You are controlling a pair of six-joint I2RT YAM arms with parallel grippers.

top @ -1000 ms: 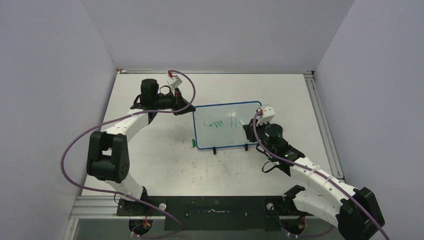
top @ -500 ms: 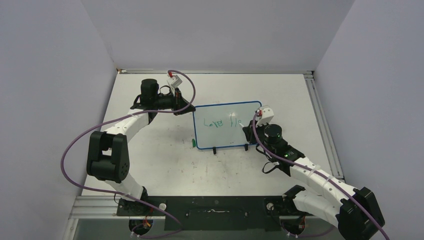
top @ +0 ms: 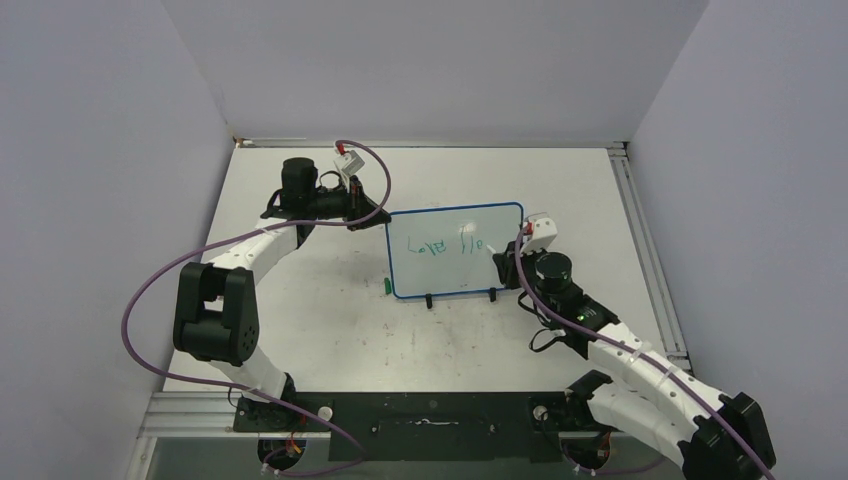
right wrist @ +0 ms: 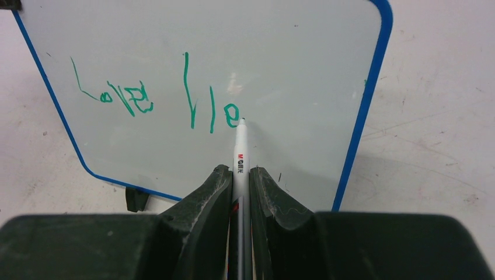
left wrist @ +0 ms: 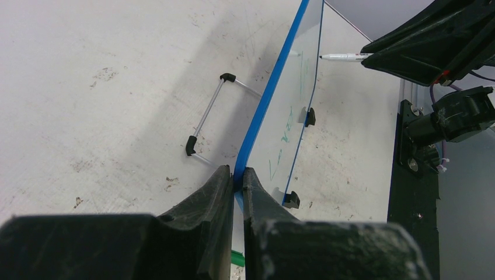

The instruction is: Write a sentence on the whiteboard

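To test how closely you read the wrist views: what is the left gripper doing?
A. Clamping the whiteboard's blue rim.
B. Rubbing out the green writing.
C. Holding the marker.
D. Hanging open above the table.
A: the left gripper is shut on the blue rim of the whiteboard, while the marker sits in the right gripper.

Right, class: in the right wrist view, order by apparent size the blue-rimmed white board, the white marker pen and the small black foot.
1. Blue-rimmed glossy white board
2. White marker pen, enlarged by nearness to the camera
3. Small black foot
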